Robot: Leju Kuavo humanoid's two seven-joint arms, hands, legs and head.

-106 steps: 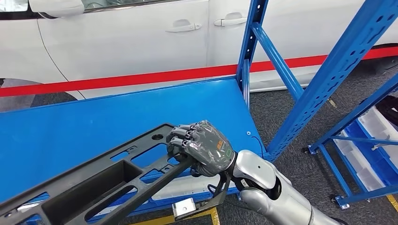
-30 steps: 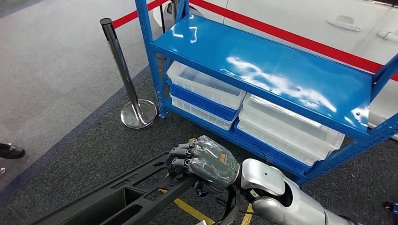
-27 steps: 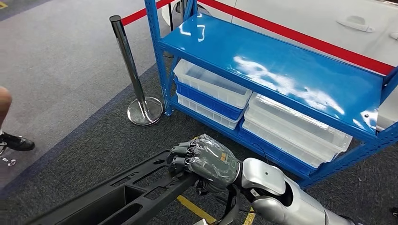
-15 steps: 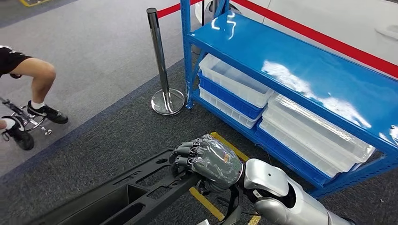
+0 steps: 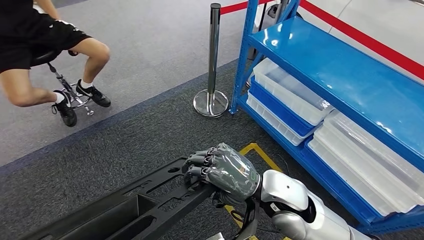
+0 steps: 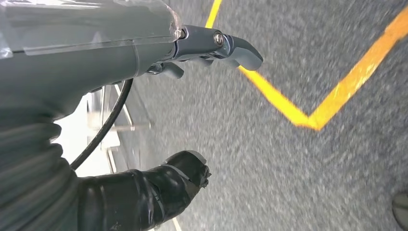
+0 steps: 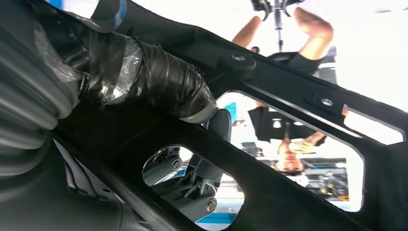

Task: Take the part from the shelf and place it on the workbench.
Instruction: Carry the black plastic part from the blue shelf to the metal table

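Note:
The part (image 5: 130, 210) is a long black plastic frame with cut-out openings, reaching from the lower middle of the head view off the lower left corner. My right hand (image 5: 222, 172) grips its near end, fingers curled over the top rail, and carries it above the grey carpet. In the right wrist view the taped thumb (image 7: 159, 86) presses against the black frame (image 7: 288, 96). My left hand (image 6: 120, 53) hangs over the floor with fingers apart and nothing in it. The blue shelf (image 5: 350, 75) stands at the right with its top board bare.
White and blue bins (image 5: 290, 95) fill the shelf's lower levels. A chrome stanchion post (image 5: 213, 60) stands by the shelf corner. A person sits on a stool (image 5: 45, 55) at the upper left. Yellow floor tape (image 5: 252, 150) lies just beyond my right hand.
The whole view has swung left: the shelf slid to the right edge, the post moved to the centre, and the seated person came into view. My right hand keeps its grip on the part.

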